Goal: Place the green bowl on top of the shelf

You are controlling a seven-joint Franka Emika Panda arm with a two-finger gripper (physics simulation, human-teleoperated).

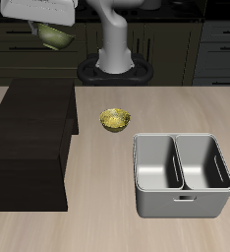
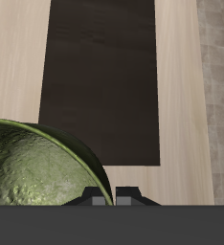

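Note:
My gripper hangs high above the far end of the shelf, shut on the rim of the green bowl. The bowl is in the air, well clear of the shelf's flat dark top. In the wrist view the green bowl fills the space close to my fingertips, its mottled glossy inside and pale rim showing. Below it lies the shelf's long dark top, with pale table wood on both sides of it.
A yellow-gold bowl sits on the table beside the shelf. A grey two-compartment metal bin stands nearer the table's front edge. The robot's base is at the back.

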